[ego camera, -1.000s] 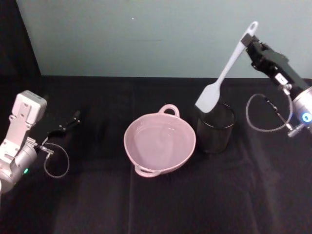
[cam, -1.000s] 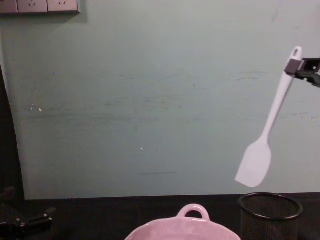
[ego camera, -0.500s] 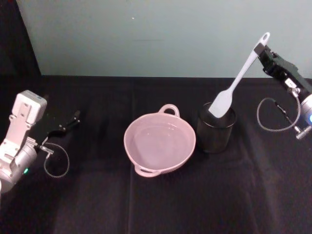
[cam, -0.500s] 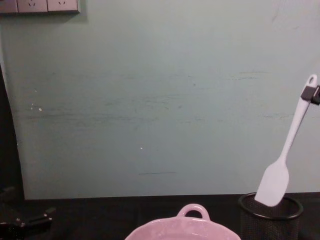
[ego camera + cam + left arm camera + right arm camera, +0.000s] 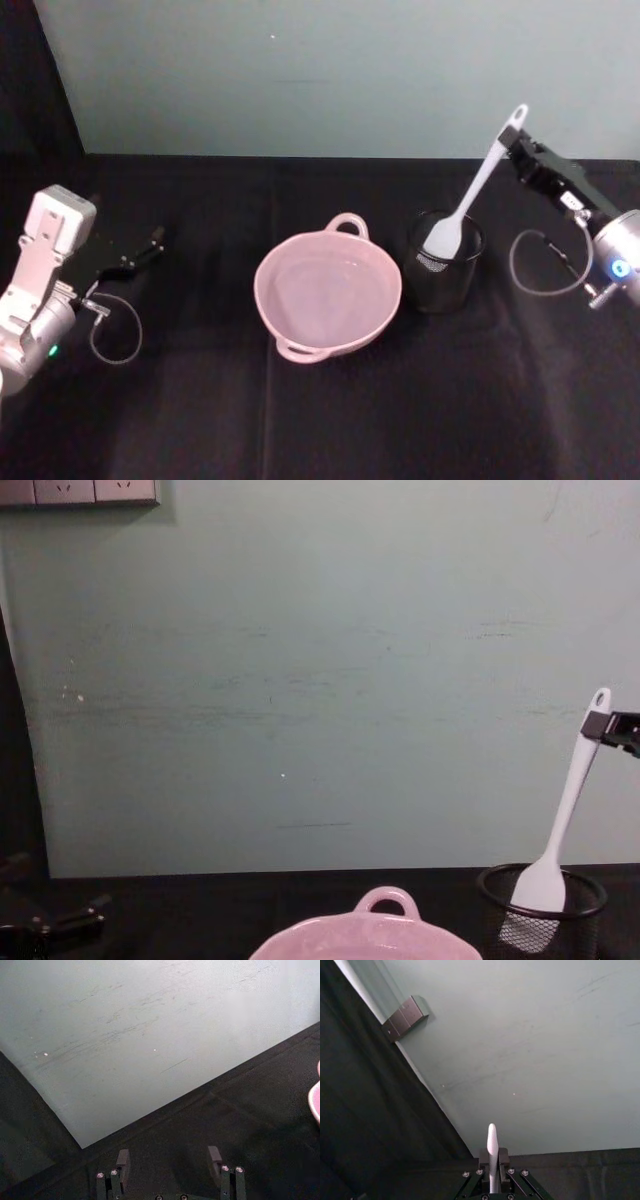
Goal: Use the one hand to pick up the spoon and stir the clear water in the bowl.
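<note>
The white spoon [image 5: 474,190] stands tilted with its paddle head down inside the black wire-mesh cup [image 5: 443,262]. My right gripper [image 5: 516,146] is shut on the top of its handle, just below the hole; in the chest view the spoon [image 5: 562,818] leans up toward that gripper [image 5: 600,724] at the right edge. In the right wrist view the handle tip [image 5: 492,1152] sticks up between the jaws. The pale pink bowl [image 5: 328,290] with water sits left of the cup. My left gripper [image 5: 148,243] rests open at the far left, low over the table.
A black cloth covers the table [image 5: 320,410], and a pale green wall [image 5: 330,70] stands behind it. Wall sockets [image 5: 80,492] sit at the top left in the chest view. Loose cable loops hang by each wrist.
My right gripper has lowered the spoon: its head was above the mesh cup a second ago, touched the rim half a second ago, and now sits inside the cup. The left arm has not moved.
</note>
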Motion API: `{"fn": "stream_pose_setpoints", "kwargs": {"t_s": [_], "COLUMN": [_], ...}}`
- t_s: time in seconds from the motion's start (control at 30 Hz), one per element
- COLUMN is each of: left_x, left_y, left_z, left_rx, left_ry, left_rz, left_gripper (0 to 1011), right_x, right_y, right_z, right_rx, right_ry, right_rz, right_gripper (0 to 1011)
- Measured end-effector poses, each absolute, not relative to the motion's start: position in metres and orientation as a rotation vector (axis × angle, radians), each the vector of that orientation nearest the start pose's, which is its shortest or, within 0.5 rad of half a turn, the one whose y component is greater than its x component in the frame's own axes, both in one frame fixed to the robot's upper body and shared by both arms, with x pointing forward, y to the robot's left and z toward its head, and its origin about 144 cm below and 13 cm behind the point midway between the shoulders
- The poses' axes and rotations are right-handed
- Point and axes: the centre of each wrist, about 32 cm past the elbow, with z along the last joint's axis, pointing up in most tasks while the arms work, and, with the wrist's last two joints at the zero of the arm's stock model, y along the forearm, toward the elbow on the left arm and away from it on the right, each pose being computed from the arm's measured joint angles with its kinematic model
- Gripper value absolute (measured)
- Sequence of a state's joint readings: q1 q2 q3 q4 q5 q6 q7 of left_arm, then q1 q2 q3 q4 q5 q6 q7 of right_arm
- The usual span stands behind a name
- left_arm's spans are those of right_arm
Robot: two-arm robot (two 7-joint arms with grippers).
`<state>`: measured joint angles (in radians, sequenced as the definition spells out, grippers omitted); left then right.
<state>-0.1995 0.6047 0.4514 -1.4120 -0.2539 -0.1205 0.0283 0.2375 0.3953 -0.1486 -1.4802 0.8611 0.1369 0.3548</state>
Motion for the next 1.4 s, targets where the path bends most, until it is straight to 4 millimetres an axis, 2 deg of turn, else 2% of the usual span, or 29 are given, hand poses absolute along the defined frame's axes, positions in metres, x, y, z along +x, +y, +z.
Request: {"fn": "stream_pose_setpoints", "kwargs": {"t_s": [0.6, 1.4], "left_x": [0.489, 0.489], "left_y": [0.310, 0.310], "left_z": [1.140, 1.140], "left_rx": [0.304, 0.304], "left_ry": [-0.285, -0.285], "left_rz": [1.248, 1.248], "left_gripper": [1011, 1011], "right_x": [0.527, 0.531], "right_y": [-0.303, -0.301], "right_z": [1.184, 1.170], "right_rx": [0.293, 0.267], "right_ry": [0.330, 0.322], "right_rz": [-1.041, -1.040], "right_gripper": [112, 112]}}
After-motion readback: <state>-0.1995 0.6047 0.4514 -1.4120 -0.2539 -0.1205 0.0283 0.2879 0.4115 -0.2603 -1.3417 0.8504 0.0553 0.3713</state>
